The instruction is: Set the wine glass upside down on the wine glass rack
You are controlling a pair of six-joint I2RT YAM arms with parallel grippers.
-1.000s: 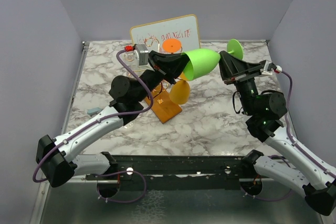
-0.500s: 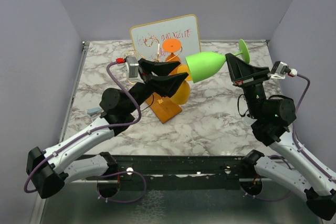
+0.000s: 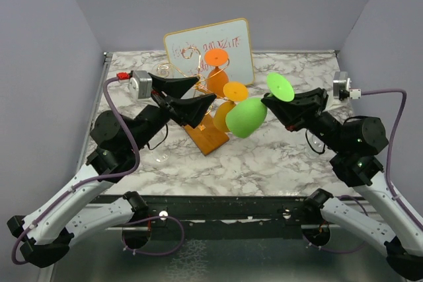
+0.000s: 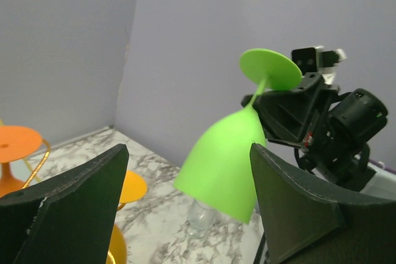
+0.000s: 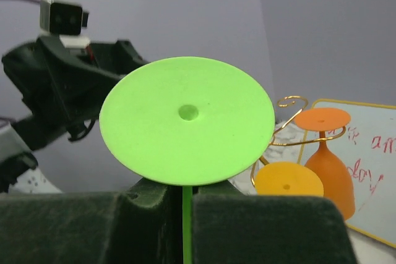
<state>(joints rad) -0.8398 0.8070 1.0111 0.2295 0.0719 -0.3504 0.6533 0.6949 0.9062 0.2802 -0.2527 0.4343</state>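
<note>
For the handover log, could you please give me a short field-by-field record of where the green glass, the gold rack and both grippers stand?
glass: opaque green wine glass, foot up, bowl tilted down, held in the air, not yet hung
right gripper: shut on the glass's stem
left gripper: open, holding nothing
rack: gold wire rack on an orange-brown wooden base, two orange glasses hanging upside down
behind: framed whiteboard with red writing

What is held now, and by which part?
The right gripper has its jaws shut on the stem of the green wine glass, just under the foot. The left gripper holds nothing, jaws open.
</note>
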